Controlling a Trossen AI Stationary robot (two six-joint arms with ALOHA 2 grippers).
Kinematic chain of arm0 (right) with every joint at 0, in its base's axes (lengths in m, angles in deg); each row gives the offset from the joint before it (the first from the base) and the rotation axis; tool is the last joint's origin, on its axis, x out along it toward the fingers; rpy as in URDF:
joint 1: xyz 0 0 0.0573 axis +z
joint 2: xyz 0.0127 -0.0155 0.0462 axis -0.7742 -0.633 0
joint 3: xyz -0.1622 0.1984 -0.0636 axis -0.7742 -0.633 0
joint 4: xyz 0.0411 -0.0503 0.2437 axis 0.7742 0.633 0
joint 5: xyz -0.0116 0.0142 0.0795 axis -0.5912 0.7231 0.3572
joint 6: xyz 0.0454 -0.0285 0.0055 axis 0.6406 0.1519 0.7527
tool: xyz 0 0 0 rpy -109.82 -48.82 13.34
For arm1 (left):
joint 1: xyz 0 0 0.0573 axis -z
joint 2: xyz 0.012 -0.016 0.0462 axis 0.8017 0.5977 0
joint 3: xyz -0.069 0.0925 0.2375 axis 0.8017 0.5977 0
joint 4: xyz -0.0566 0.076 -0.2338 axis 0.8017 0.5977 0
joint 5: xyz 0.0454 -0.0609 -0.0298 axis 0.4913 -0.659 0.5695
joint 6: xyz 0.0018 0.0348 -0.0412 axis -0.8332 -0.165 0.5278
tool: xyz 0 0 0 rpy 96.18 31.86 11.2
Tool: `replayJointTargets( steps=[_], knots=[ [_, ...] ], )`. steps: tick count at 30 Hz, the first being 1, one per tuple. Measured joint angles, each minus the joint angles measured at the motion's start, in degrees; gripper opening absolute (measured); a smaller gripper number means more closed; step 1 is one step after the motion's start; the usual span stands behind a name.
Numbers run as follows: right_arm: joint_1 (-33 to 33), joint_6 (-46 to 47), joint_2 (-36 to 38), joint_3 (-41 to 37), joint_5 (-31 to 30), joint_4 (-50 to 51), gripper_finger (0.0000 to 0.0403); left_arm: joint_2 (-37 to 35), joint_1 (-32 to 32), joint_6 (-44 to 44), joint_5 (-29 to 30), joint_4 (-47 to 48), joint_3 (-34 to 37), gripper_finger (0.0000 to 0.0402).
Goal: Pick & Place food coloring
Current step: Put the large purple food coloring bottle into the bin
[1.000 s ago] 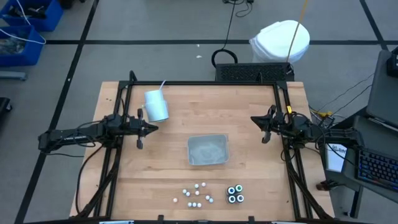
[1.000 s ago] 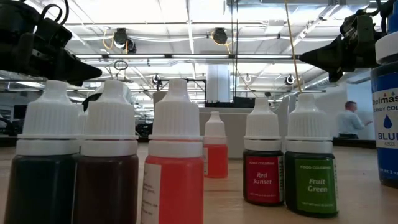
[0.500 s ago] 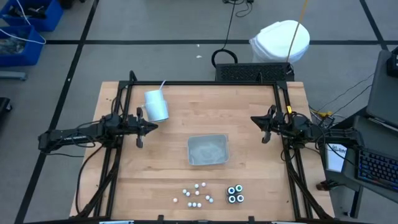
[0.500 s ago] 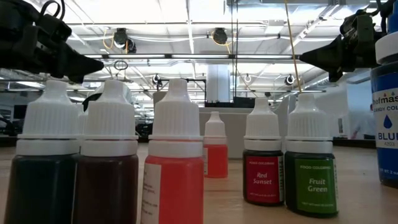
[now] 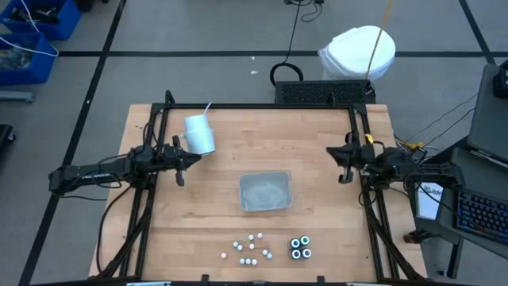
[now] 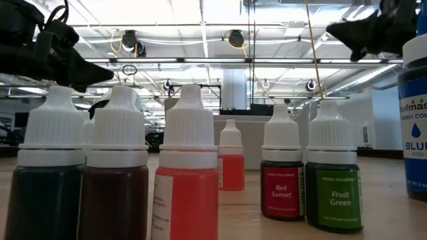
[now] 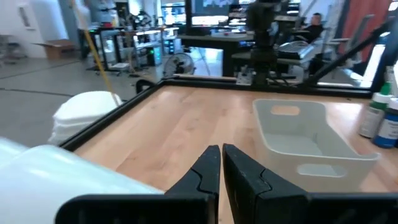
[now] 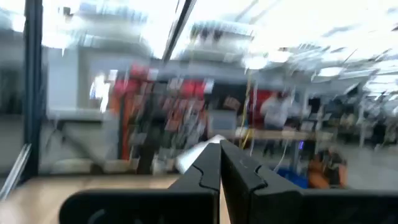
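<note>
From above, the clear tray (image 5: 266,191) sits near the middle of the wooden table (image 5: 262,135) and serves as the landmark. The food coloring (image 5: 251,249) lies on the near side of the tray, toward the table's front edge: a loose scatter of small white-capped bottles, with four dark round bottles (image 5: 300,248) packed in a square just beside them to the right. All of it stands apart from the tray. A white cup (image 5: 199,135) with a straw lies beyond the tray to its left. The left gripper (image 5: 190,159) hangs left of the tray, just beside the cup, its fingers pressed together and holding nothing. The right gripper (image 5: 336,158) is well to the right of the tray, by the table's frame, fingers likewise together and empty.

At table height, the bottles fill the front of the picture: a dark green one (image 6: 47,167), a dark brown one (image 6: 117,167), a salmon-coloured one (image 6: 187,170), a smaller orange one (image 6: 230,157) farther back, then Red Sunset (image 6: 281,167) and Fruit Green (image 6: 333,170) standing side by side. A large blue bottle (image 6: 413,113) shows at the right edge. Both grippers hang above them.

In the left wrist view, the arm's fingers (image 7: 205,177) are nearly touching, with only a thin slit between them; the tray (image 7: 308,146) stands ahead on the wood, the cup (image 7: 56,174) close alongside.

In the right wrist view, the closed fingers (image 8: 205,174) point at the blurred room.
</note>
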Motion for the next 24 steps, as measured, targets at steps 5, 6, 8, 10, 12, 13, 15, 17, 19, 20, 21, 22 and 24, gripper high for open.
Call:
replayJointTargets(
  steps=[5,6,8,10,12,13,15,17,19,20,21,22,24],
  knots=[
    [6.7,-3.5,-9.3,10.3,-0.4,5.6,0.0,0.0,0.0,0.1,4.1,0.4,0.0,0.0026],
    [8.5,-4.4,-12.3,12.5,-1.6,7.7,0.0,0.0,0.0,0.1,4.9,0.5,0.0,0.0026],
    [12.7,-5.9,-18.9,18.3,-4.9,10.9,0.0,0.0,0.0,0.2,5.8,0.8,0.0,0.0026],
    [17.7,-6.8,-26.0,24.5,-10.7,16.2,0.0,0.0,0.0,0.3,6.1,1.0,0.0,0.0026],
    [23.3,-6.9,-33.9,31.2,-18.4,22.2,0.0,0.0,0.0,0.7,6.2,1.3,0.0,0.0026],
    [26.2,-6.9,-37.9,34.2,-23.0,25.3,0.0,0.0,0.0,1.4,6.2,1.7,0.0,0.0026],
    [32.1,-6.9,-45.6,39.4,-33.2,29.7,0.0,0.0,0.0,2.9,6.3,2.6,0.0,0.0026],
    [37.9,-7.0,-51.9,44.4,-43.1,32.3,0.0,0.0,0.0,3.5,6.3,3.3,0.0,0.0026],
    [43.4,-6.5,-56.8,48.2,-51.1,33.2,0.0,0.0,0.0,3.6,6.3,3.8,0.0,0.0026],
    [46.1,-6.3,-58.9,49.5,-53.6,33.2,0.0,0.0,0.0,3.6,6.3,4.0,-0.1,0.0026],
    [48.5,-5.7,-60.7,50.5,-55.2,33.2,0.0,0.0,0.0,3.6,6.3,4.1,-0.1,0.0026],
    [50.8,-4.9,-62.1,51.2,-55.9,33.3,0.0,0.0,0.0,3.7,6.3,4.1,-0.1,0.0026],
    [55.2,-2.3,-64.0,51.9,-57.6,32.8,0.0,0.0,0.0,3.7,6.3,4.1,-0.1,0.0026]
  ],
)
